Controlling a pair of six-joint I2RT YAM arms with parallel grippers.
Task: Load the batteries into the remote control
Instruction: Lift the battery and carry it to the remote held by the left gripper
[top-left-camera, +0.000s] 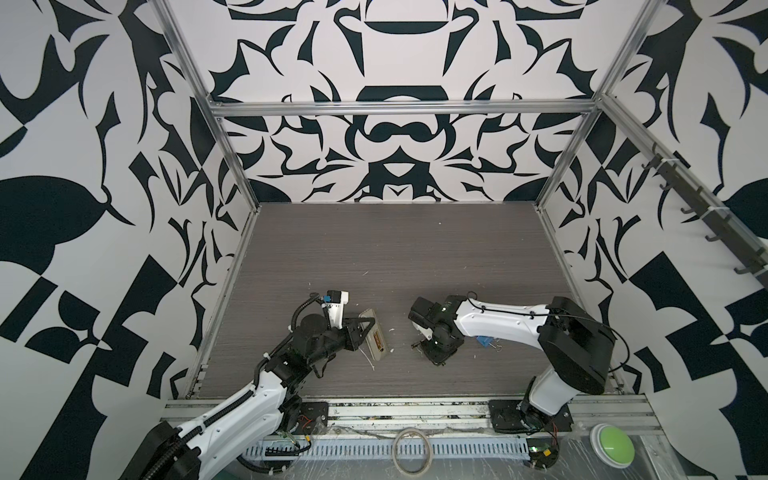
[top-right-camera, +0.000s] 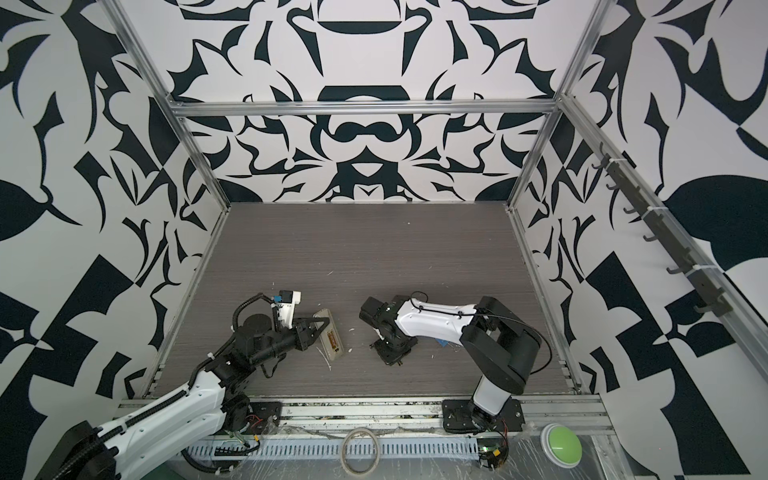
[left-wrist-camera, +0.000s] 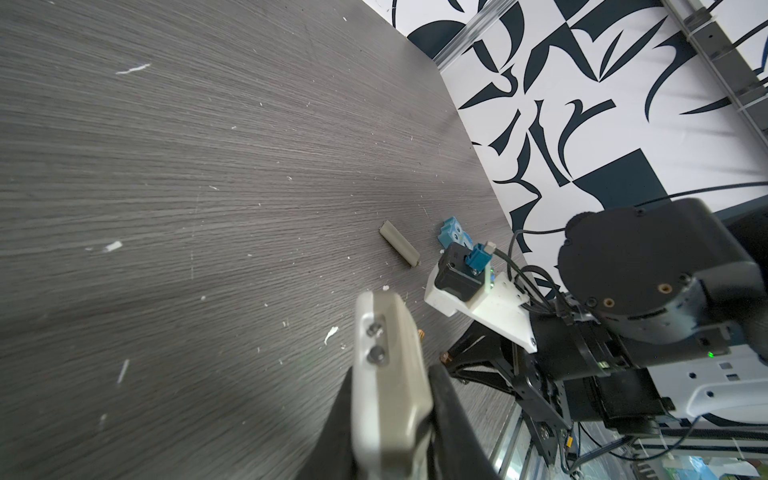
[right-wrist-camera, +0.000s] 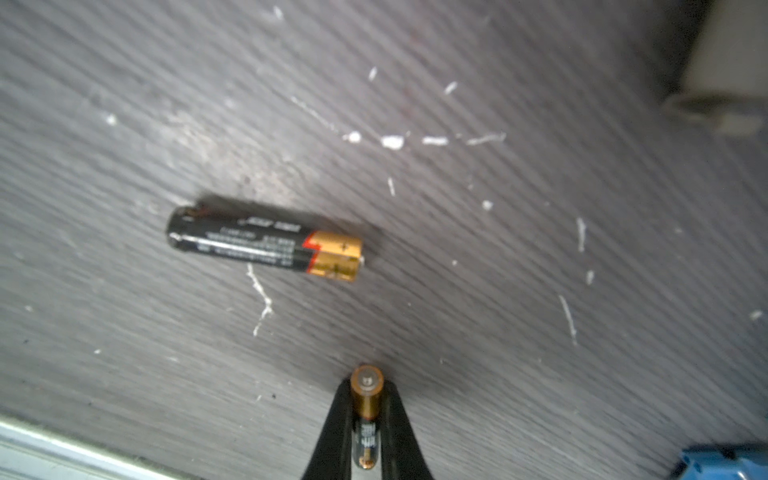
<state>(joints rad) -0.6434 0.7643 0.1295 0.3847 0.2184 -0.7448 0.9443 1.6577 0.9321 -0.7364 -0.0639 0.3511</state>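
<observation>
Pick-up step: the right gripper (right-wrist-camera: 367, 388) is closed around one battery (right-wrist-camera: 365, 405), to the right of the remote control (left-wrist-camera: 386, 332), which the left gripper (left-wrist-camera: 390, 386) clamps. Next, I think, it must carry the battery there and align its poles.

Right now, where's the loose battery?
Right wrist view: the loose battery lies flat on the table, apart from and just ahead of the right gripper, which grips the second battery.
</observation>
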